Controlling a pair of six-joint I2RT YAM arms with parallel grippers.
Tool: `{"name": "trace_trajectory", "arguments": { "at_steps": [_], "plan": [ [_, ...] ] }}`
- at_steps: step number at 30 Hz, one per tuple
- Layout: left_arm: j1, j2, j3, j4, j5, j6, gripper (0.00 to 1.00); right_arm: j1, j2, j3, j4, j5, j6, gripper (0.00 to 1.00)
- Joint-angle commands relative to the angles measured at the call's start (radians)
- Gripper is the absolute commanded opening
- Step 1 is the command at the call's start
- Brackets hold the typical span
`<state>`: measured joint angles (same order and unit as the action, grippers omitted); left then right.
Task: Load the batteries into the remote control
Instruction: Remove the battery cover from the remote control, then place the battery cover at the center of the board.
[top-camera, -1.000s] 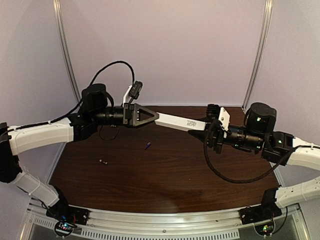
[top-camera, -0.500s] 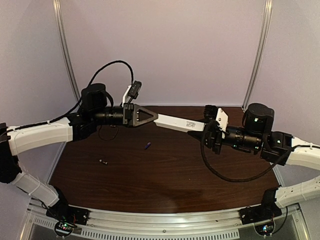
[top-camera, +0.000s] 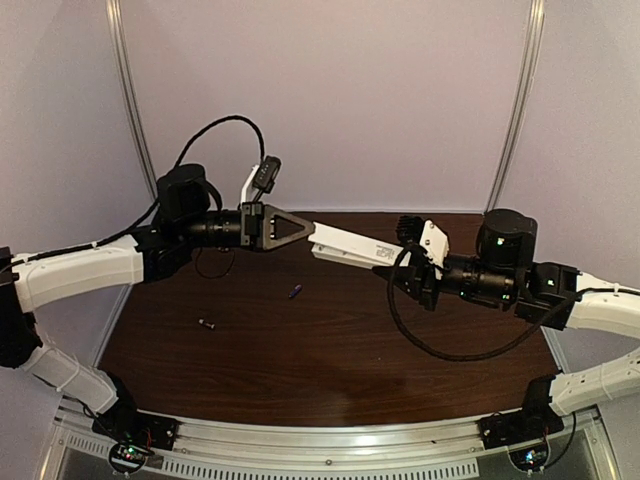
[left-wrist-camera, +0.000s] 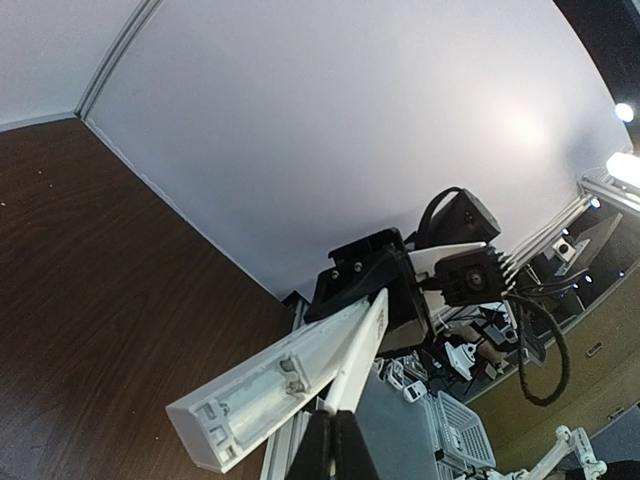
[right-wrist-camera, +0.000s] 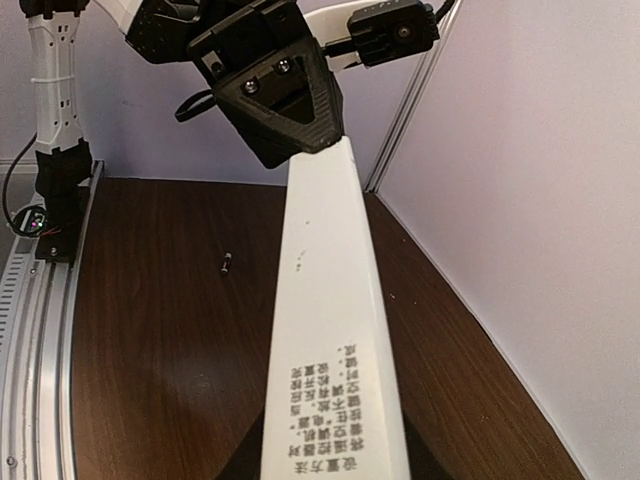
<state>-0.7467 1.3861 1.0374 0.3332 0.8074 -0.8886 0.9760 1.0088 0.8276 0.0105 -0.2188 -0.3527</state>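
The remote control (top-camera: 352, 245), a long white bar, hangs in the air between both arms over the table's far side. My right gripper (top-camera: 401, 260) is shut on its right end, and in the right wrist view its printed face (right-wrist-camera: 325, 320) runs away from dark fingers (right-wrist-camera: 238, 462). The left wrist view shows its open battery bay (left-wrist-camera: 265, 385). My left gripper (left-wrist-camera: 335, 430) is shut on a thin white cover strip (left-wrist-camera: 375, 335) lying along the remote. Two batteries lie on the wood: a bluish-purple one (top-camera: 295, 291) and a dark one (top-camera: 206, 323), the dark one also in the right wrist view (right-wrist-camera: 227, 264).
The dark wooden table (top-camera: 330, 370) is bounded by pale walls behind and at the sides, with a metal rail (top-camera: 330, 445) along the near edge where the arm bases sit. A black cable loops below the right wrist (top-camera: 440, 350).
My left gripper has closed on the cover strip. The right gripper has carried the remote slightly left, and the left gripper has shifted a little up and left.
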Motion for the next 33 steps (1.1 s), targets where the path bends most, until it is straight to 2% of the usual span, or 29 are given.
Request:
{"name": "trace_trajectory", "arguments": {
  "at_steps": [1, 6, 25, 33],
  "plan": [
    [0.005, -0.003, -0.033, 0.097, 0.025, -0.032, 0.0, 0.001, -0.002, 0.026, 0.016, 0.007, 0.009, 0.0],
    [0.049, -0.022, -0.091, 0.204, 0.034, -0.117, 0.0, 0.001, -0.01, 0.01, 0.028, 0.007, 0.017, 0.0],
    [0.241, -0.11, -0.239, 0.342, 0.043, -0.241, 0.0, -0.002, -0.06, -0.077, 0.021, 0.148, 0.066, 0.0],
    [0.257, -0.021, -0.284, 0.36, -0.013, -0.207, 0.0, -0.001, -0.205, -0.093, -0.05, 0.132, 0.134, 0.0]
  ]
}}
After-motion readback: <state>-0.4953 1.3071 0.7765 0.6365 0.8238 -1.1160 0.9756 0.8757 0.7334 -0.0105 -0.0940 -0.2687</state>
